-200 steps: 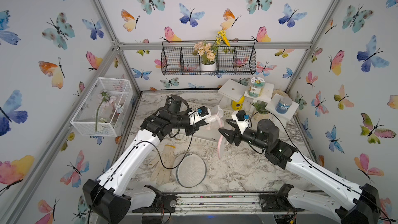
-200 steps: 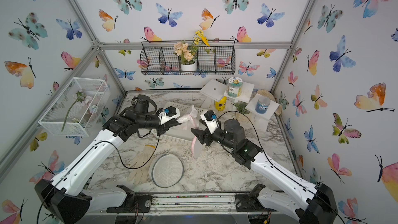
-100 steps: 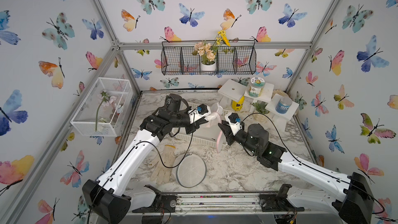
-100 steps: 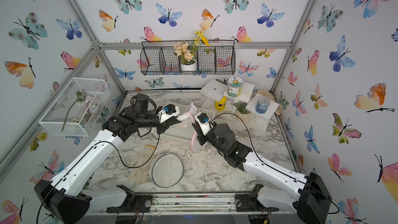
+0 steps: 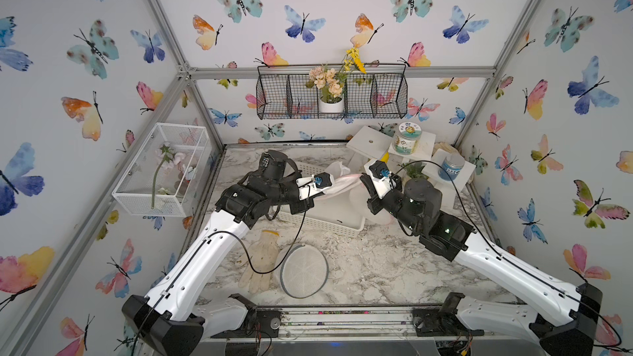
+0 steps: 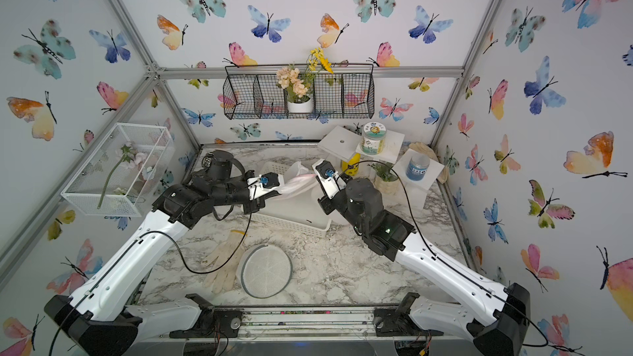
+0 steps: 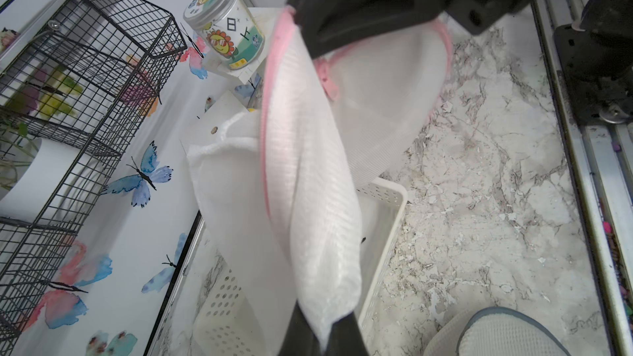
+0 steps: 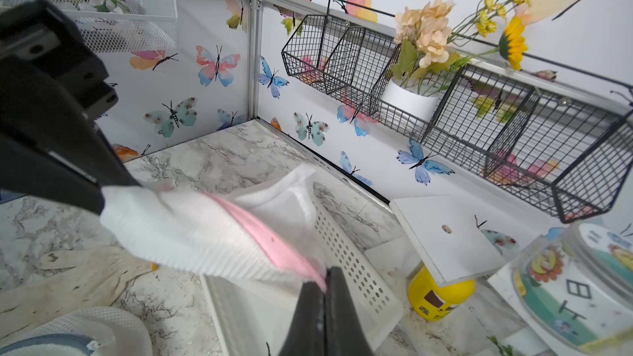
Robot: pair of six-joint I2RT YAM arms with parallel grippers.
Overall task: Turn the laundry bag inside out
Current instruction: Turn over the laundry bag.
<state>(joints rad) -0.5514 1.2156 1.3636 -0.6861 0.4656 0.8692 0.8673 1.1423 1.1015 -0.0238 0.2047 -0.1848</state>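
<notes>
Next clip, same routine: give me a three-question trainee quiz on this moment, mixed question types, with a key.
1. True or false: the laundry bag lies flat on the table.
2. Which thing lies below the held bag? A) glove B) white basket C) jar
3. Fill in: the left gripper and the right gripper are both ____ on the bag.

Key:
1. False. It hangs stretched between the two grippers.
2. B
3. shut
</notes>
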